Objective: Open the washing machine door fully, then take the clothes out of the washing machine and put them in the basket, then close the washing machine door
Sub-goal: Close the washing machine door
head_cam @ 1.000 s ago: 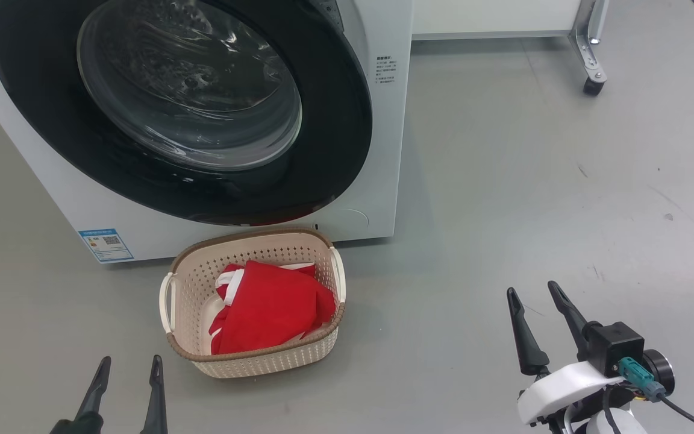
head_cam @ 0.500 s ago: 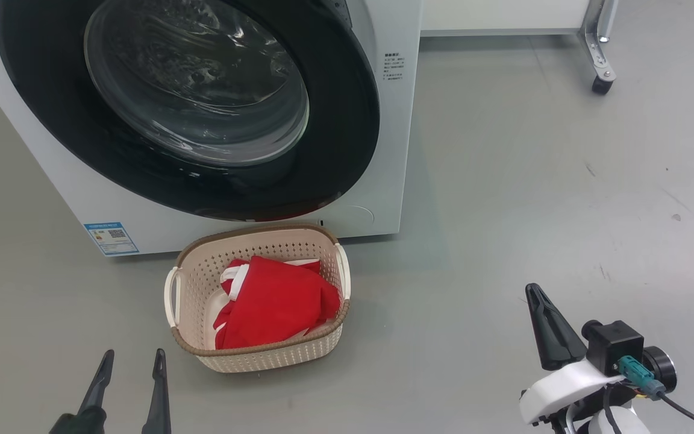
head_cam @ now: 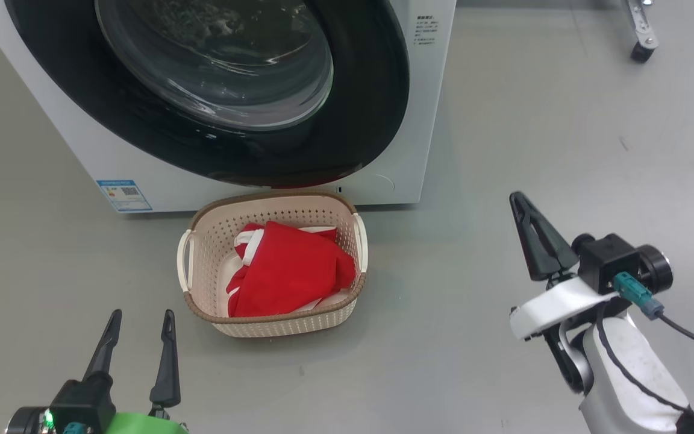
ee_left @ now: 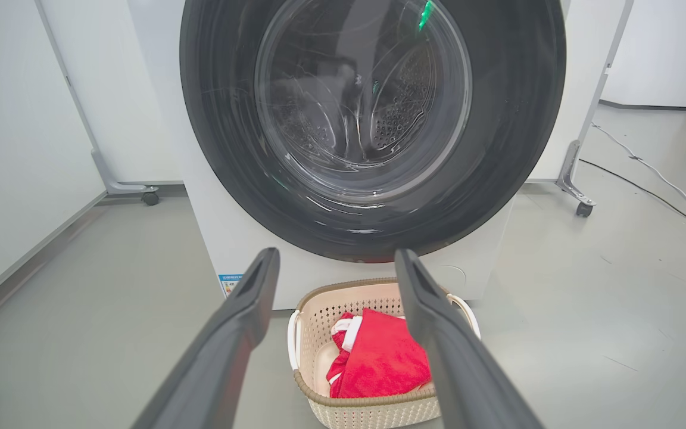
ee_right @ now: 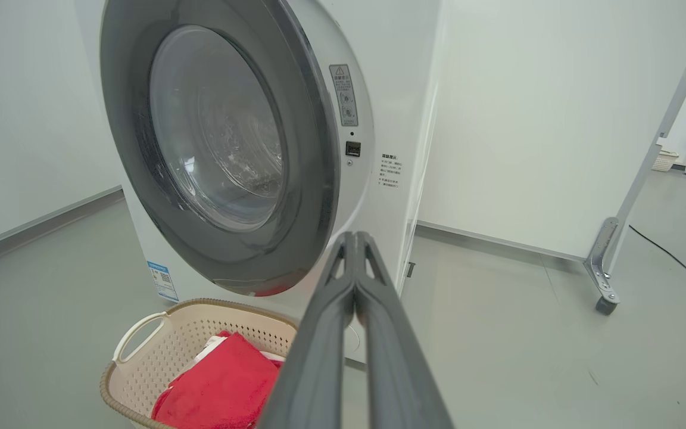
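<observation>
The white washing machine (head_cam: 434,120) fills the upper left of the head view. Its door (head_cam: 377,114), a black ring around clear glass, stands almost against the front; in the right wrist view the door (ee_right: 304,179) leaves the latch slot (ee_right: 352,149) uncovered. On the floor just in front stands the cream basket (head_cam: 275,202) with red clothes (head_cam: 290,271) inside. My left gripper (head_cam: 142,316) is open and empty, near and left of the basket. My right gripper (head_cam: 517,198) is shut on nothing, well to the right. The basket (ee_left: 367,402) and clothes (ee_left: 382,363) lie beyond my open left fingers.
Grey floor spreads to the right of the machine. A white panel on a metal leg with a caster (head_cam: 642,51) stands at the back right. Another caster (ee_left: 150,198) is left of the machine. A cable (ee_left: 646,173) runs across the floor at the far right.
My right gripper went from open to shut, holding nothing, and its arm rose higher in the head view. The head camera shifted, so the whole scene slid up and right.
</observation>
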`<state>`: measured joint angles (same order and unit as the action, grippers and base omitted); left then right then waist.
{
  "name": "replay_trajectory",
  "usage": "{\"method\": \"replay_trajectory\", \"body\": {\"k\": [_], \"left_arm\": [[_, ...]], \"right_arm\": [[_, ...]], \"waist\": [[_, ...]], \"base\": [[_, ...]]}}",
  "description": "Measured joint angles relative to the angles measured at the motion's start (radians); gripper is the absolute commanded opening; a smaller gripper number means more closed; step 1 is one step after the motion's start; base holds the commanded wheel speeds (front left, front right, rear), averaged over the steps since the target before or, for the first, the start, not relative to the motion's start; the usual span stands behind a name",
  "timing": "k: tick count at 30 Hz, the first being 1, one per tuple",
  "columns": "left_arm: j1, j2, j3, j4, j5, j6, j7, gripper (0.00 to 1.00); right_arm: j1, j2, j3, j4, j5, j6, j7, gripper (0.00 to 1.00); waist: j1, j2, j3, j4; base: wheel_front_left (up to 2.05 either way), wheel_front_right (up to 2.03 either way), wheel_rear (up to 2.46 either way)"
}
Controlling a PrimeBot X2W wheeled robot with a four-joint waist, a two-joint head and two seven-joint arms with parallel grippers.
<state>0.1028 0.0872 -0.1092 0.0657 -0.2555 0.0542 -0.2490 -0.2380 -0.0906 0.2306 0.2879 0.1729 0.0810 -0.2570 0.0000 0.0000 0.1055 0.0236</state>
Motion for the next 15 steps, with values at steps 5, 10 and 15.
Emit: {"method": "replay_trajectory", "body": {"k": [5, 10, 15], "left_arm": [[-0.042, -0.002, -0.017, -0.002, 0.002, -0.011, 0.0, 1.0], [-0.08, -0.004, -0.023, -0.003, 0.004, -0.018, 0.0, 1.0], [-0.122, -0.008, -0.026, 0.003, 0.005, -0.026, 0.0, 1.0]], "right_arm": [[-0.101, -0.007, 0.002, 0.02, -0.002, 0.007, 0.007, 0.0], [-0.206, -0.016, 0.009, 0.044, -0.01, 0.015, 0.031, 0.0], [-0.311, -0.039, 0.001, 0.075, -0.017, 0.015, 0.043, 0.0]], "waist": [[0.0, 0.0, 0.039, 0.032], [0.0001, 0.0, 0.083, 0.067], [0.0001, 0.0, 0.125, 0.108]], "base": [[0.0, 0.0, 0.0], [0.0, 0.0, 0.0], [0.0, 0.0, 0.0]]}}
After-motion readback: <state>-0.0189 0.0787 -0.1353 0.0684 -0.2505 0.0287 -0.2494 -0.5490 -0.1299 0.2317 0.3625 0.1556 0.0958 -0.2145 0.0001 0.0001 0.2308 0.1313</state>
